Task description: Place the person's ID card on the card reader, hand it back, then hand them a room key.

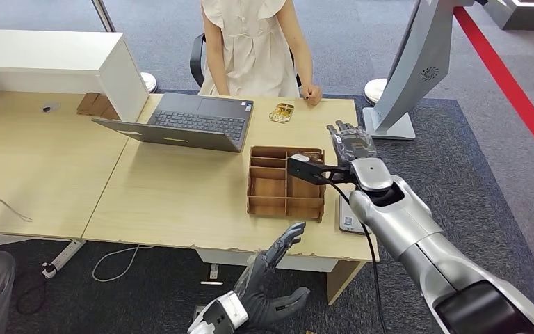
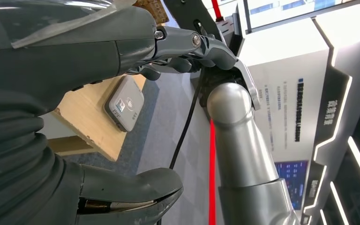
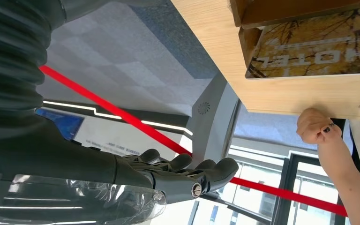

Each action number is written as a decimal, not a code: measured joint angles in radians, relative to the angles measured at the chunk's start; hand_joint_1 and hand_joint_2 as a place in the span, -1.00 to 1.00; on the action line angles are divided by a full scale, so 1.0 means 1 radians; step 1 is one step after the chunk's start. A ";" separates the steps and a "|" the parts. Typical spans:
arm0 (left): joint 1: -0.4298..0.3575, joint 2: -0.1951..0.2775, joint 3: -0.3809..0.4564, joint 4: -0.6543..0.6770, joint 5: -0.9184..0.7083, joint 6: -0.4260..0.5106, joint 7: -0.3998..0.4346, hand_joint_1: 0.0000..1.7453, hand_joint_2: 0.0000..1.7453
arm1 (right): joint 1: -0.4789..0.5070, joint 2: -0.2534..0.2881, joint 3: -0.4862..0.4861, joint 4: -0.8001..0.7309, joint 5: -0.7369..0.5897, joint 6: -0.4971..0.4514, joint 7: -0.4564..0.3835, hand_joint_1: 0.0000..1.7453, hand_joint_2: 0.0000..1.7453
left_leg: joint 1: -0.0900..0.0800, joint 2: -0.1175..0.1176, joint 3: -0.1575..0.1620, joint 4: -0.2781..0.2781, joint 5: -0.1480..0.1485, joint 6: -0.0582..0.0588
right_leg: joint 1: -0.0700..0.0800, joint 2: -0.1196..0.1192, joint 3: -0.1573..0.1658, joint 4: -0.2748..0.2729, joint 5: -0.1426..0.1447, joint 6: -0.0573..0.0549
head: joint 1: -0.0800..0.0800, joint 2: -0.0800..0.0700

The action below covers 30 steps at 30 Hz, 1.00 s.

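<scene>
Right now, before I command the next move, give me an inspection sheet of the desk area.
Surface: light wood desk, two tops pushed together.
Job's things: card reader at the desk's near right corner; hotel key card in the wooden organizer; a gold item lies near the person's hand, too small to identify.
Clutter: open laptop; white box.
Hands: left robot hand empty, below the desk edge; right robot hand empty, raised beside the organizer.
Cables: black cable along the right arm; floor cable under the desk.
Surroundings: seated person, grey kiosk, red floor line.
</scene>
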 joint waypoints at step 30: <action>0.000 0.000 -0.001 0.002 0.007 -0.005 -0.013 -1.00 1.00 | -0.068 0.107 0.041 0.167 -0.045 -0.030 -0.057 -1.00 1.00 | 0.000 0.000 0.000 0.000 0.000 0.000 | 0.000 0.000 0.000 0.000 0.000 0.000 | 0.000 0.000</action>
